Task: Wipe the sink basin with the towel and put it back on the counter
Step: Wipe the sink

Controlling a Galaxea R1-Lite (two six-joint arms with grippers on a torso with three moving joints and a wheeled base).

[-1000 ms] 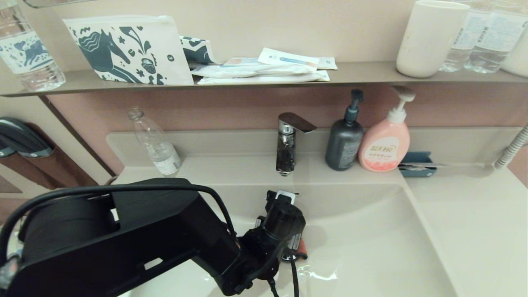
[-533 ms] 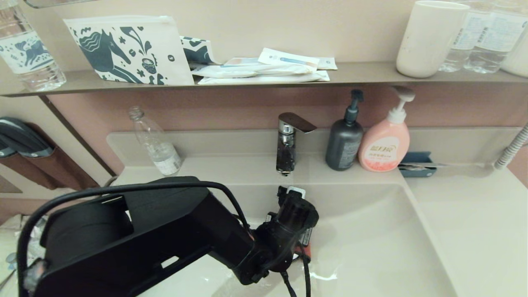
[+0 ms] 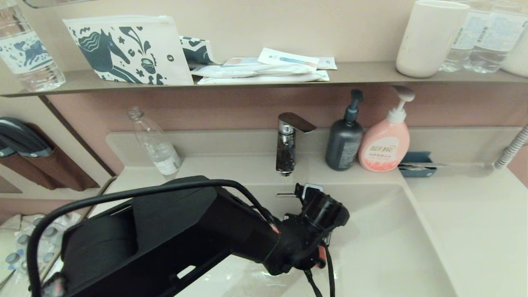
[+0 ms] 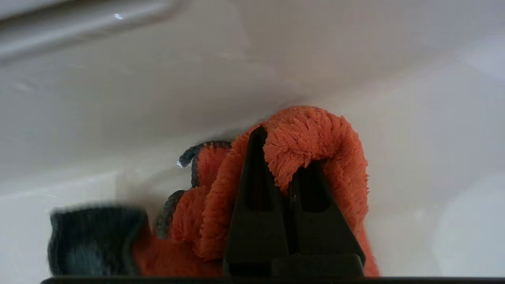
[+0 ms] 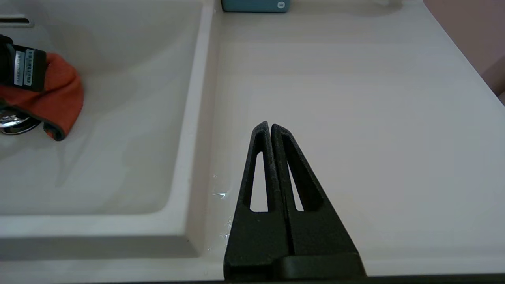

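The orange-red towel [image 4: 315, 134] with its dark grey edge is bunched around my left gripper [image 4: 286, 157], which is shut on it and presses it against the floor of the sink basin [image 4: 355, 59]. In the head view the black left arm reaches into the sink basin [image 3: 379, 247], and only a sliver of the towel [image 3: 323, 255] shows under the wrist. The right wrist view shows the towel [image 5: 59, 98] beside the chrome drain plug [image 5: 12, 120]. My right gripper [image 5: 269, 125] is shut and empty, low over the counter [image 5: 355, 98] right of the basin.
A chrome faucet [image 3: 288, 140] stands behind the basin, above the overflow slot [image 3: 285, 194]. A dark grey pump bottle [image 3: 344, 142], a pink soap bottle [image 3: 385, 144] and a teal box [image 3: 416, 164] line the back ledge. A clear bottle [image 3: 156, 144] stands at back left.
My left arm has slid to the right across the basin floor, dragging the towel with it. The overflow slot has come into view.
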